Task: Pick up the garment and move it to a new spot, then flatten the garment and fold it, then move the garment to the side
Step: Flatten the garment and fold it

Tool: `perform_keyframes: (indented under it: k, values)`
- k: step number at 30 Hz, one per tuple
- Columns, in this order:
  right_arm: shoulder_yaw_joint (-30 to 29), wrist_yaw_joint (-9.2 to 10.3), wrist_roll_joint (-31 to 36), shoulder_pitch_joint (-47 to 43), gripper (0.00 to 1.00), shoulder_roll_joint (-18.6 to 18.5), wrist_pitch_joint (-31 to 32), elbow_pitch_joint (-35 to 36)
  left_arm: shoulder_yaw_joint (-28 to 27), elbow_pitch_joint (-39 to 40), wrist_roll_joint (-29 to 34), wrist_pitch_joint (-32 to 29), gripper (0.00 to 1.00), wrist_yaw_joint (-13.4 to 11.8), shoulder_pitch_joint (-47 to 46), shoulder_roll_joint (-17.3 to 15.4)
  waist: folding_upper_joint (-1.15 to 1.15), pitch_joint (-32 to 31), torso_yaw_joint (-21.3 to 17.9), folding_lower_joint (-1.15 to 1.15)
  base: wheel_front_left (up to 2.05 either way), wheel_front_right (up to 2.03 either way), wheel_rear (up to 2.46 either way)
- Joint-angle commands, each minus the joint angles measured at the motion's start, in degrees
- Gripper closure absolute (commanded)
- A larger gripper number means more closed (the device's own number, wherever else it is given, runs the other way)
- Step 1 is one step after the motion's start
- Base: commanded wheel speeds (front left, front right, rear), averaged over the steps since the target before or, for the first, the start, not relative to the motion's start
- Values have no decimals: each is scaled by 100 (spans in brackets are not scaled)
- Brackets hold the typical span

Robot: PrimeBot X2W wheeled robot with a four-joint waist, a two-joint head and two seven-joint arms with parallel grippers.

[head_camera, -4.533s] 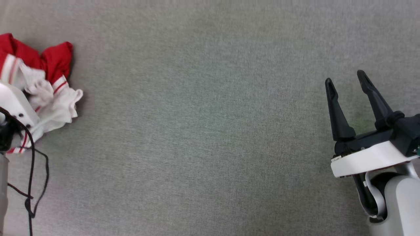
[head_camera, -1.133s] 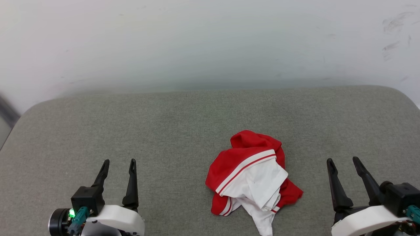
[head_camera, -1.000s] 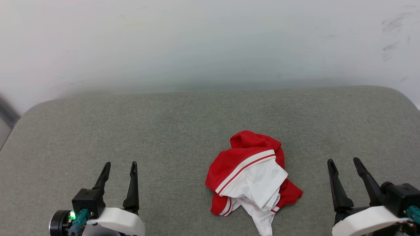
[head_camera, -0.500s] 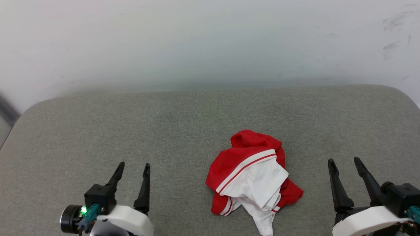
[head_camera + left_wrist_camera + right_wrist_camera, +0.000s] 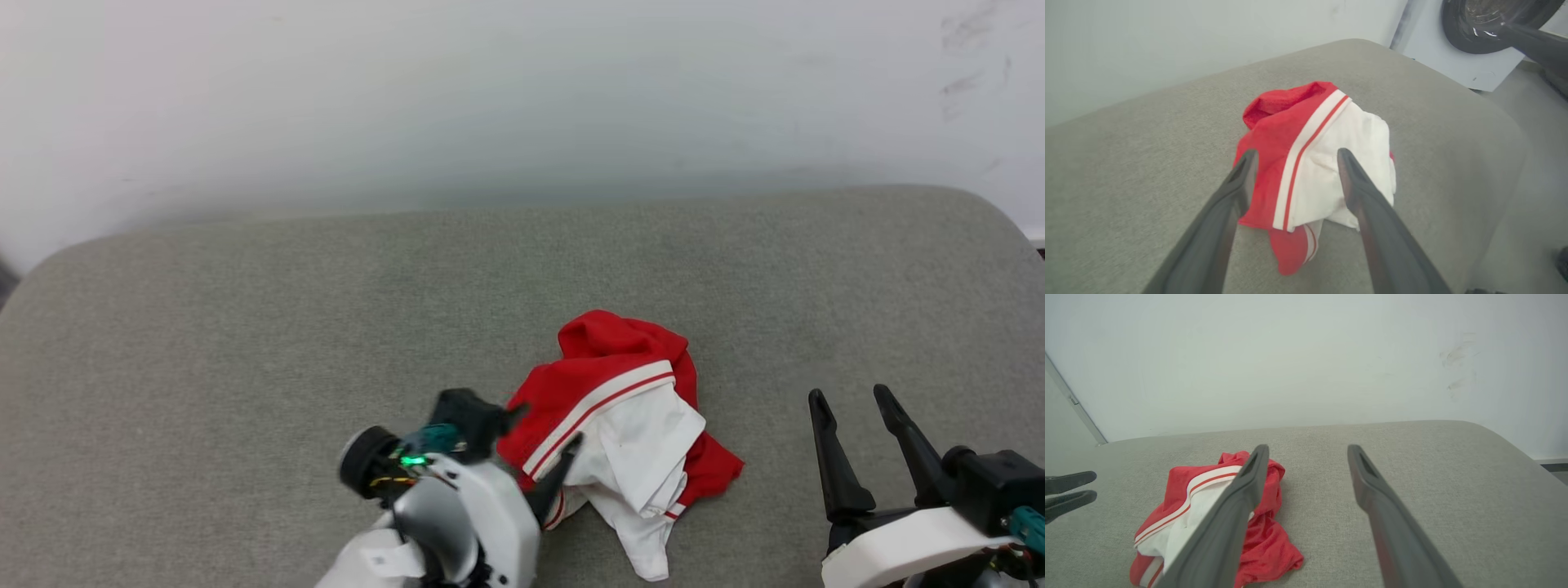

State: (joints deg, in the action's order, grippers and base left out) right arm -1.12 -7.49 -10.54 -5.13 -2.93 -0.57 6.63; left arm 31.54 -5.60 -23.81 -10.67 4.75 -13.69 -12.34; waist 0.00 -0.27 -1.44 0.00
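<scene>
The crumpled garment (image 5: 629,425) is seen on the grey cushion (image 5: 245,327), toward five o'clock of its middle in the head view. The left gripper (image 5: 547,425) is held released at the garment's eight o'clock edge, its fingers spread either side of the striped trim and nothing grasped. The right gripper (image 5: 849,396) is held released too, well apart at three o'clock.

Your head camera looks down on the grey cushion (image 5: 245,327). Your left wrist camera sits close to the garment (image 5: 1306,139), and your right wrist camera faces the wall (image 5: 1290,355). All three share the garment.
</scene>
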Motion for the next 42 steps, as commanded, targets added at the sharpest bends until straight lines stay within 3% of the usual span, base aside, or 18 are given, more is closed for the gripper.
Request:
perform_keyframes:
  k: [1, 7, 16, 17, 18, 19, 20, 25, 32, 42]
  values:
    - [6, 0, 8, 77, 0, 6, -4, 34, 154, -55, -50, -143, 0, 86, -143, 67, 0, 118, -82, 0, 0, 0, 0]
    - [12, 0, -36, 211, 0, 6, -56, 19, 872, -377, -236, -774, 0, 246, -656, 147, 0, 448, -282, 0, 0, 0, 0]
    - [69, 1, -109, 453, 0, 6, -175, -100, 1760, -801, -521, -1209, 0, 275, -1422, -92, 0, 827, -531, 0, 0, 0, 0]
    - [69, 0, -117, 474, 0, 6, -197, -121, 1860, -839, -562, -1242, 19, 275, -1493, -132, 0, 848, -547, 0, 0, 0, 0]
    - [71, 0, -129, 495, 0, 7, -208, -134, 1934, -875, -605, -1281, 53, 275, -1556, -167, 0, 867, -560, 0, 0, 0, 0]
    - [66, 0, -149, 513, 0, 6, -221, -157, 2009, -899, -631, -1282, 72, 276, -1624, -202, 0, 880, -571, 0, 0, 0, 0]
    - [70, 0, -155, 522, 0, 6, -239, -173, 2057, -939, -670, -1275, 100, 275, -1673, -231, 0, 890, -584, 0, 0, 0, 0]
    - [71, 0, -239, 559, 0, 6, -295, -254, 2280, -1125, -710, -1183, 100, 271, -1904, -327, 0, 910, -605, 0, 0, 0, 0]
    - [12, 0, -287, 537, 0, 6, -341, -327, 2121, -908, -605, -550, 100, 178, -2080, -332, 0, 831, -482, 0, 0, 0, 0]
    - [-17, 0, -324, 467, 0, 6, -334, -318, 1011, -1, -817, 237, 100, -958, -1492, -927, 0, 737, -193, 0, 0, 0, 0]
